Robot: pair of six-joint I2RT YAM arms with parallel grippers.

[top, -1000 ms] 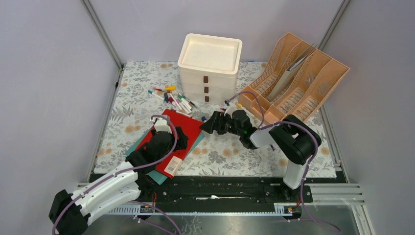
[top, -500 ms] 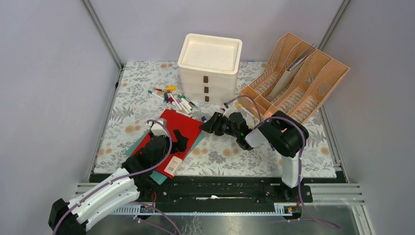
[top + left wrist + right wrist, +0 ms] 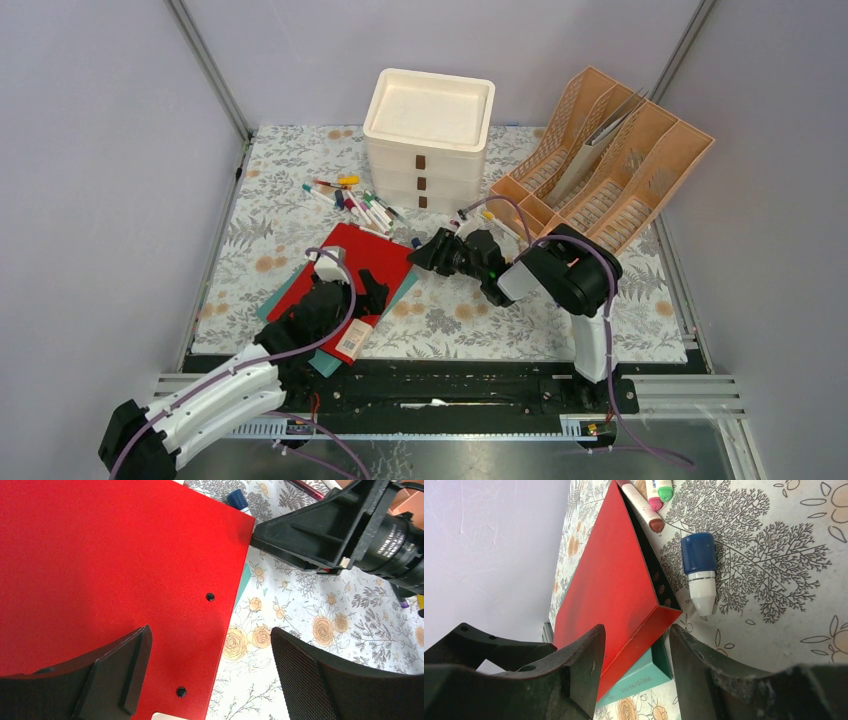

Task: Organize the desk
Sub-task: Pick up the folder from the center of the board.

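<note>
I've narrowed my right gripper [image 3: 635, 630] around the red folder [image 3: 609, 580] corner, grip unclear; left gripper [image 3: 209, 632] gapes empty above it, pickup likely next.

Lettering on the teal folder [image 3: 636, 685] is too blurred to read.

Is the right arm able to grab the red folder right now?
Probably yes. The right gripper has a finger on each side of the red folder, at its corner. Nothing blocks it, though a teal folder lies right underneath.
</note>
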